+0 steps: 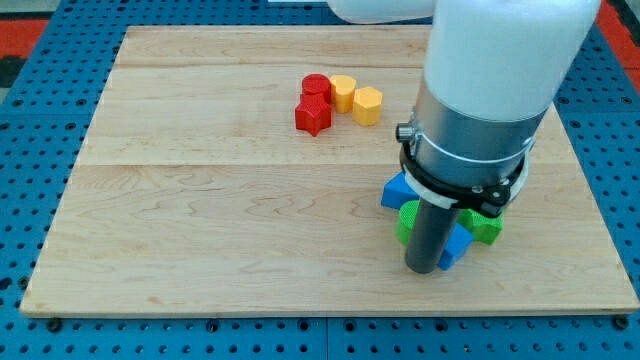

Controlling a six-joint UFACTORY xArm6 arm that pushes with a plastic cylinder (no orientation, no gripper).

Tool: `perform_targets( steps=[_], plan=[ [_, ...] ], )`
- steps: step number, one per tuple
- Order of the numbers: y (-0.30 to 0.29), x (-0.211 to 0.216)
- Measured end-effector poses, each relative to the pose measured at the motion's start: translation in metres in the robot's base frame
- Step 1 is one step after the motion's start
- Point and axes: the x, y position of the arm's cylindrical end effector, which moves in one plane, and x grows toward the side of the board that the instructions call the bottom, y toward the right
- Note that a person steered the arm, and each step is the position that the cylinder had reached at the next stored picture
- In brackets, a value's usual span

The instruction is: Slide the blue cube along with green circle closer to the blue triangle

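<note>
Beside blue block (397, 189), green block (408, 221): my tip (422, 268).

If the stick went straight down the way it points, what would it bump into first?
My tip points straight down, so it would meet the wooden board first; it already seems to rest there. A green block and a blue block sit right beside it, though the depth is unclear.

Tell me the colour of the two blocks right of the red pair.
Yellow, clear in the camera view.
</note>
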Motion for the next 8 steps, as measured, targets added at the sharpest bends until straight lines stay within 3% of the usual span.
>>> perform_targets(
  steps=[1,3,7,8],
  plan=[
    [0.004,0.0],
    [-0.082,-0.01],
    [-0.019,-0.029],
    [-0.069,-0.029]
  ],
)
